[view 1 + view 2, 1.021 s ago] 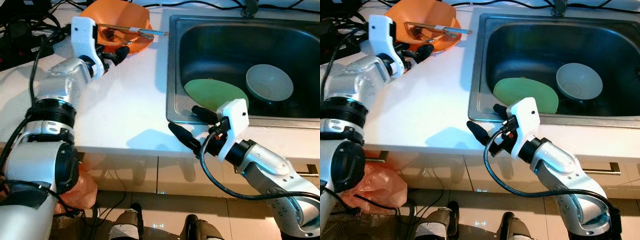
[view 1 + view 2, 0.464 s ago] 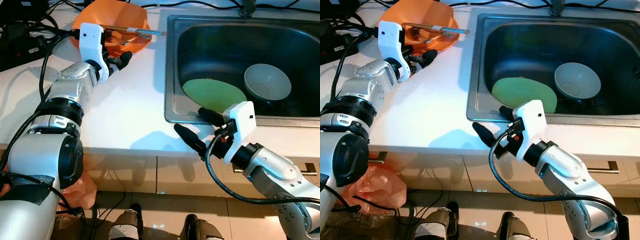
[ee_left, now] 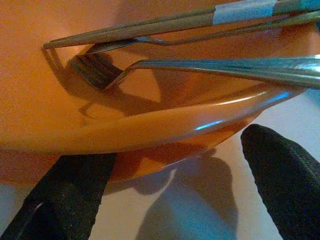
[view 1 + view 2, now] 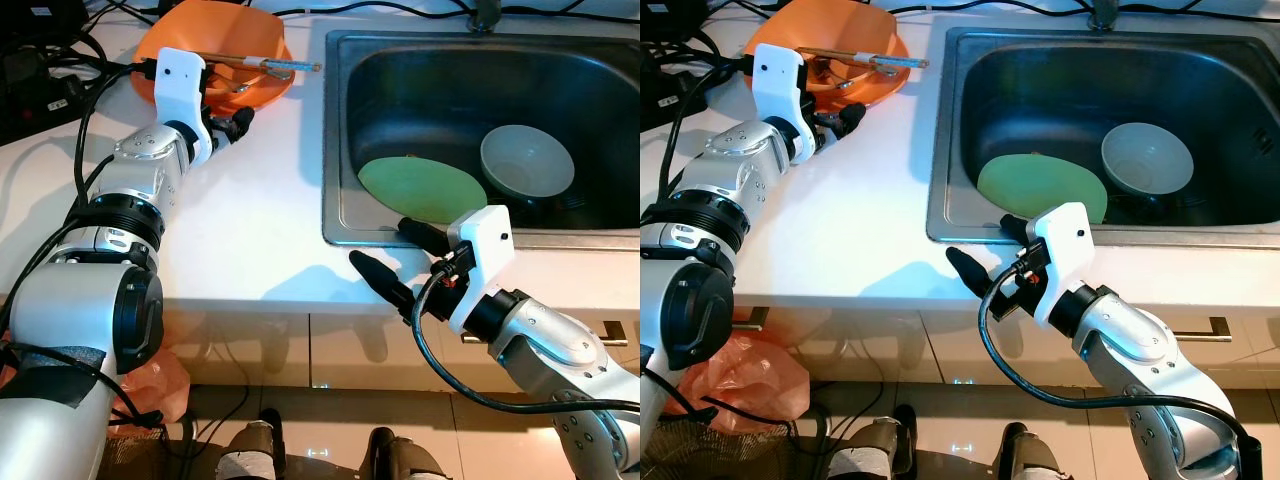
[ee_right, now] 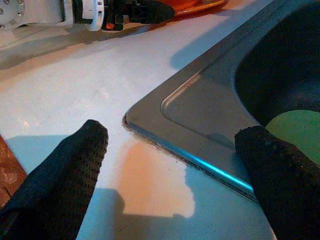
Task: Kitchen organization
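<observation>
An orange bowl [image 4: 215, 50] stands at the back left of the white counter [image 4: 250, 220], with chopsticks [image 4: 240, 60] and a metal fork [image 3: 100, 70] lying in it. My left gripper [image 4: 238, 118] is open right at the bowl's near side, its fingers [image 3: 70, 200] low beside the bowl's wall [image 3: 150, 125]. In the steel sink [image 4: 338, 150] lie a green plate [image 4: 420, 190] and a pale bowl [image 4: 527, 165]. My right gripper [image 4: 377, 240] hangs open over the counter's front edge by the sink's near left corner [image 5: 150, 115], holding nothing.
Black cables and a dark device [image 4: 40, 60] crowd the counter's far left. The faucet base [image 4: 487, 12] stands behind the sink. Below the counter are cabinet fronts and an orange plastic bag [image 4: 165, 375] on the floor.
My left gripper has sunk slightly and turned a little beside the orange bowl. The right gripper has shifted slightly right by the sink corner. The view has also shifted a little.
</observation>
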`<state>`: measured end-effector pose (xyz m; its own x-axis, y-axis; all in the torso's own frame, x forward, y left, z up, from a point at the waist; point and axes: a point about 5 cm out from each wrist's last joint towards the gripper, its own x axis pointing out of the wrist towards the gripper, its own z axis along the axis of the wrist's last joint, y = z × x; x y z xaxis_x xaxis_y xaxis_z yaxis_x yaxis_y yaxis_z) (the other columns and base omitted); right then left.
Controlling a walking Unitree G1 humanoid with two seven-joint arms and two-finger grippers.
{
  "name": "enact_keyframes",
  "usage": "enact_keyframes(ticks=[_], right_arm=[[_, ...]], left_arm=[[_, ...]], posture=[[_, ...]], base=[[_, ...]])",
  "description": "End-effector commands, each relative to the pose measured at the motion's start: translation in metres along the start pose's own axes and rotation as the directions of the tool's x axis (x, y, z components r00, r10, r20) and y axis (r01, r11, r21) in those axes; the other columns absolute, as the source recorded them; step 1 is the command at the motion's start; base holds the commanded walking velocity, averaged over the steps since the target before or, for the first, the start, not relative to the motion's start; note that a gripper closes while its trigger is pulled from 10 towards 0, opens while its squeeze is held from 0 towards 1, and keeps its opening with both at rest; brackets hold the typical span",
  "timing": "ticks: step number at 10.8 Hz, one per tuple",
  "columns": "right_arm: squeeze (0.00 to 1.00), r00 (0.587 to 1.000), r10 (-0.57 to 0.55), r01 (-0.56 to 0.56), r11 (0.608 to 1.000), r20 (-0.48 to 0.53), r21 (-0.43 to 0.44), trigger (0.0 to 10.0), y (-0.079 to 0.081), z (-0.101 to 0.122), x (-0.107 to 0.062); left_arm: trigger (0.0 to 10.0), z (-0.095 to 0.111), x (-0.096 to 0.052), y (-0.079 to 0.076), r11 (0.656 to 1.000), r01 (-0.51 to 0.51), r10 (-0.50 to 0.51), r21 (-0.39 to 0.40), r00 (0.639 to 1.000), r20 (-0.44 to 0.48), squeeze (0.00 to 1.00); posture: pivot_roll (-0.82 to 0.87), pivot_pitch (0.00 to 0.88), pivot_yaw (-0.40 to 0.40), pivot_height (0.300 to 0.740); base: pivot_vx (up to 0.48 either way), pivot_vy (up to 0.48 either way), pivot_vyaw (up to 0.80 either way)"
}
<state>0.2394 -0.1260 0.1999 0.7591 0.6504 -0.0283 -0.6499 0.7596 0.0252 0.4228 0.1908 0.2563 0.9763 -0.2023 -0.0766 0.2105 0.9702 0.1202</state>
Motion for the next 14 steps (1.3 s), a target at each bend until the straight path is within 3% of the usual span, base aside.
enact_keyframes(ticks=[1, 3, 8, 14], right_arm=[[0.0, 1.0, -0.001, 0.001, 1.0, -0.009, 0.004, 10.0, 0.002, -0.001, -0.003], [0.0, 1.0, -0.003, 0.003, 1.0, -0.011, 0.007, 10.0, 0.002, -0.001, -0.003], [0.0, 1.0, -0.003, 0.003, 1.0, -0.005, 0.004, 10.0, 0.0, -0.001, -0.001], [0.0, 1.0, 0.0, 0.0, 1.0, 0.002, 0.0, 10.0, -0.001, -0.001, 0.002]], left_arm=[[10.0, -0.02, 0.0, -0.005, 0.999, 0.038, -0.04, -0.018, 0.992, -0.124, 0.0], [10.0, -0.029, 0.0, -0.015, 0.99, 0.141, -0.141, -0.015, 0.967, -0.212, 0.0], [10.0, -0.026, -0.004, -0.022, 0.938, 0.346, -0.333, -0.003, 0.901, -0.278, 0.0], [10.0, -0.018, -0.007, -0.016, 0.921, 0.39, -0.374, 0.004, 0.885, -0.277, 0.0]], posture=[[-0.05, 0.264, 0.05, 0.74], [-0.05, 0.265, 0.052, 0.74], [-0.03, 0.254, 0.051, 0.74], [-0.02, 0.243, 0.051, 0.74]], base=[[0.0, 0.0, 0.0], [0.0, 0.0, 0.0], [0.0, 0.0, 0.0], [0.0, 0.0, 0.0]])
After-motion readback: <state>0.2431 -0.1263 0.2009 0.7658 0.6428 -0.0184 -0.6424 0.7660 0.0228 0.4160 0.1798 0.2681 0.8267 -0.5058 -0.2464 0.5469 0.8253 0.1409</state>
